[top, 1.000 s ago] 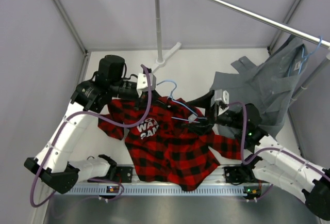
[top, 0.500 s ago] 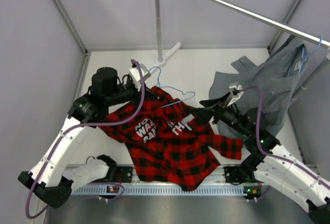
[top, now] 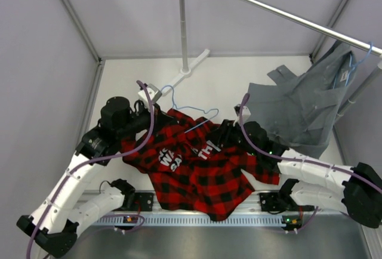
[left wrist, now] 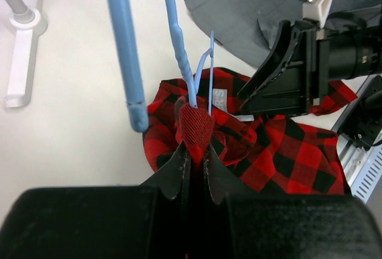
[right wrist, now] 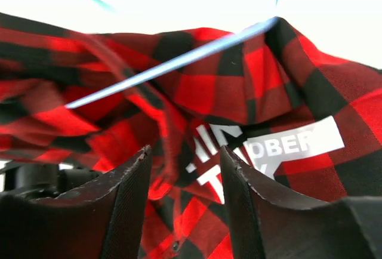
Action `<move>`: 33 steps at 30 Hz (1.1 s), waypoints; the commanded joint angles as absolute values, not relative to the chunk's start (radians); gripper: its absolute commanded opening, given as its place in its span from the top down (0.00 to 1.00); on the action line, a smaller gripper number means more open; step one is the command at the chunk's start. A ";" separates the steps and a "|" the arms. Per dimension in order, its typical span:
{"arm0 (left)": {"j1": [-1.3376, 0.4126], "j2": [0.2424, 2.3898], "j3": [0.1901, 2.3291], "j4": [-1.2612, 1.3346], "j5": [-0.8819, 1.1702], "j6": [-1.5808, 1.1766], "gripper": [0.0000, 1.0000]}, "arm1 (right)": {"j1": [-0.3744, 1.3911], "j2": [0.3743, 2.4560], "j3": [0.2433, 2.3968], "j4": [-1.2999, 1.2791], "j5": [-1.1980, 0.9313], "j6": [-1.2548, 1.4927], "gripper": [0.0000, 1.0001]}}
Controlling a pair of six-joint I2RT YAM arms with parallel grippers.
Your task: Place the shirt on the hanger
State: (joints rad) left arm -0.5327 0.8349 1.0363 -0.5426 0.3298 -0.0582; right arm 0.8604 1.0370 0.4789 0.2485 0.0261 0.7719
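The shirt (top: 197, 169) lies crumpled on the table (top: 227, 80), on the near side of the white stand foot (top: 194, 63), with its white lettering turned upward. The hanger (top: 192, 108) is between the stand foot and the shirt: its hook points toward the foot, and its thin bar crosses the upper edge of the plaid cloth. In the left wrist view, the left gripper (left wrist: 195, 151) has its fingers pressed together on a small fold of the red cloth, and one blue wire of the hanger comes down to this same pinch. I cannot tell whether the wire is also held or only passes beside it. The right gripper (right wrist: 186, 151) hangs over the lettering, on the side of the shirt farther from the stand foot. Its fingers are apart and hold nothing. From these views I judge the task to be in an early-to-middle stage. The hanger is brought to the collar area, but most of its frame shows outside the cloth. One shoulder, at the left gripper, already has the hanger's end inside it, so only the other shoulder must yet be drawn over the frame.
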 commanded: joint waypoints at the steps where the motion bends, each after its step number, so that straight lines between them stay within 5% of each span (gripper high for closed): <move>1: -0.531 0.785 1.020 -0.431 0.302 -0.087 1.00 | 0.899 1.092 0.499 0.376 0.072 0.785 0.53; 8: -0.532 0.796 0.996 -0.414 0.314 -0.086 1.00 | 0.946 1.178 0.534 0.466 0.032 0.772 0.56; 15: -0.531 0.790 0.988 -0.414 0.285 -0.074 1.00 | 0.951 1.196 0.503 0.479 0.063 0.795 0.70; 23: -0.531 0.796 0.989 -0.408 0.293 -0.072 1.00 | 0.988 1.227 0.494 0.474 0.089 0.825 0.70; 29: -0.532 0.796 0.989 -0.408 0.279 -0.067 1.00 | 1.000 1.212 0.503 0.420 0.124 0.821 0.78; 33: -0.531 0.796 0.994 -0.408 0.275 -0.067 1.00 | 1.002 1.203 0.508 0.399 0.143 0.816 0.92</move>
